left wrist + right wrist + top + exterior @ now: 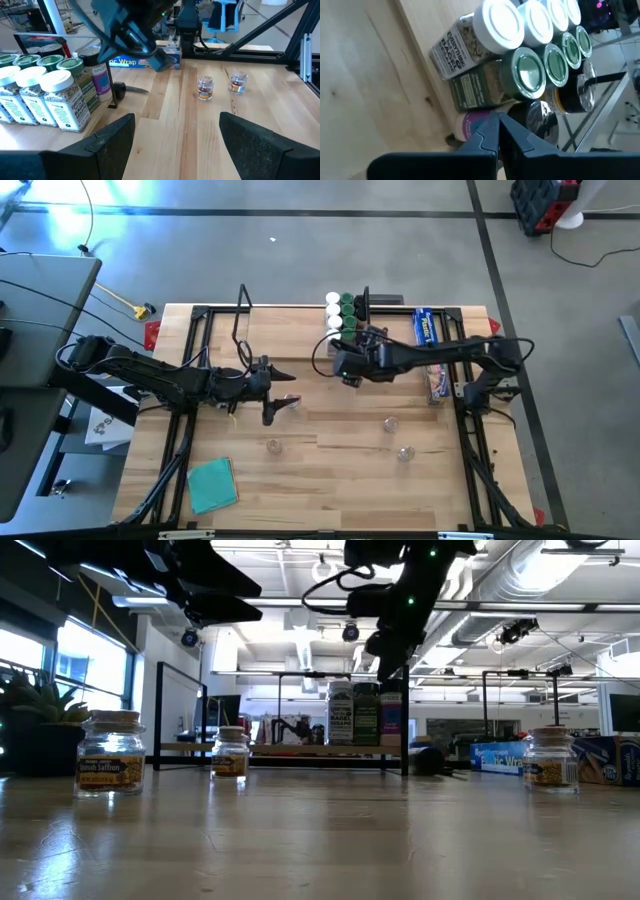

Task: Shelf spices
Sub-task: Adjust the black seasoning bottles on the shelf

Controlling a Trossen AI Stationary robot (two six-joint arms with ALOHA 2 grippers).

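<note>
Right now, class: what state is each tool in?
Left tool: open, empty, above the table.
Right tool: shut, holding nothing, beside the shelved jars.

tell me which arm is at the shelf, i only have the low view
Observer: The right one. Its gripper is shut, holding nothing, and points at the jars standing at the right end of the shelf.
Operator: left one holding anything
Observer: No. The left gripper is open and empty, over the table in front of the shelf.
</note>
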